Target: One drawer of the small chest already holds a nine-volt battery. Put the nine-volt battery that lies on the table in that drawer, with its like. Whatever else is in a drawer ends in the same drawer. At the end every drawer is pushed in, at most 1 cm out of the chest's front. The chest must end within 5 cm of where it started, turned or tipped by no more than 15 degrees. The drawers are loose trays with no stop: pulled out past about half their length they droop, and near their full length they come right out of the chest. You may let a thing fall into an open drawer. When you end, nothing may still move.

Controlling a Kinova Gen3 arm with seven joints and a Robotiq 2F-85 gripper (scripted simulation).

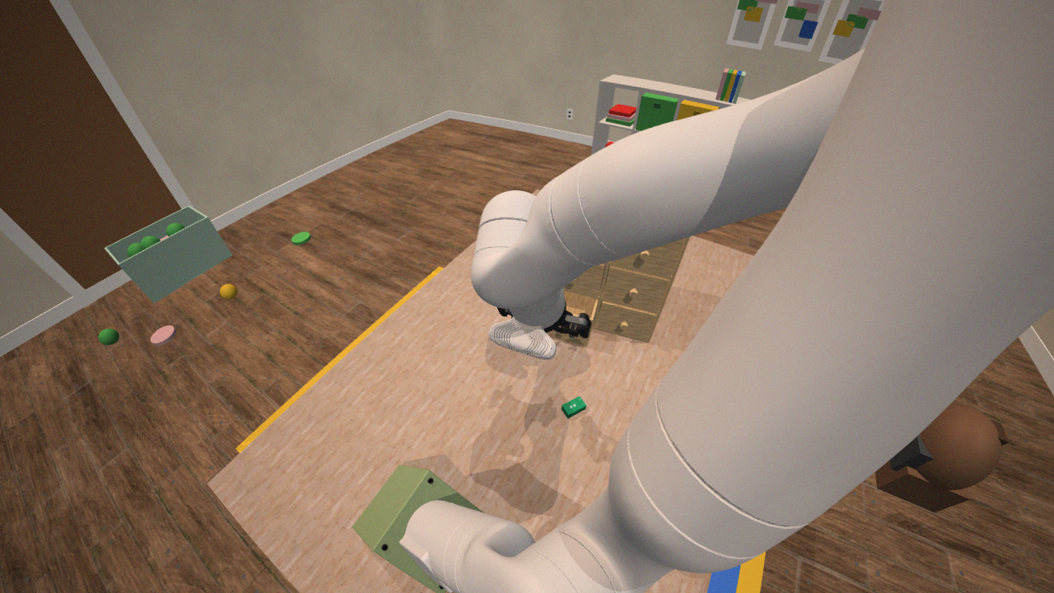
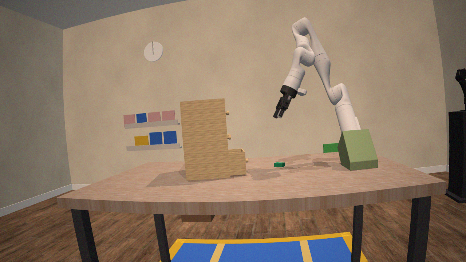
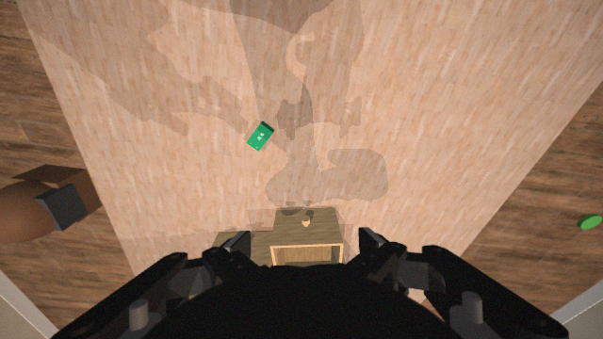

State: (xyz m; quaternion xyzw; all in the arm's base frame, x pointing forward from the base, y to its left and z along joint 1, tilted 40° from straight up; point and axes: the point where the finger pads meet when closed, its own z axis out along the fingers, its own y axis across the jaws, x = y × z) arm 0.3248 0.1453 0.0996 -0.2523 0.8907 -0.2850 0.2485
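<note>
The green nine-volt battery [image 1: 573, 406] lies flat on the table between the chest and the arm's base; it also shows in the side view [image 2: 279, 164] and in the wrist view [image 3: 260, 136]. The small wooden chest [image 2: 203, 139] stands on the table with its bottom left drawer [image 2: 237, 161] pulled out; that drawer shows from above in the wrist view [image 3: 306, 249]. What is inside it I cannot tell. My gripper [image 2: 278, 113] is open and empty, tilted, high above the table, about over the battery. In the top view [image 1: 573, 326] my arm hides part of the chest.
The arm's green base block [image 2: 357, 149] stands at the table's right. On the floor are a green bin [image 1: 168, 251], small balls and discs [image 1: 228, 290], and a brown ball on a box [image 1: 955, 445]. A shelf unit [image 1: 648, 110] stands at the back wall.
</note>
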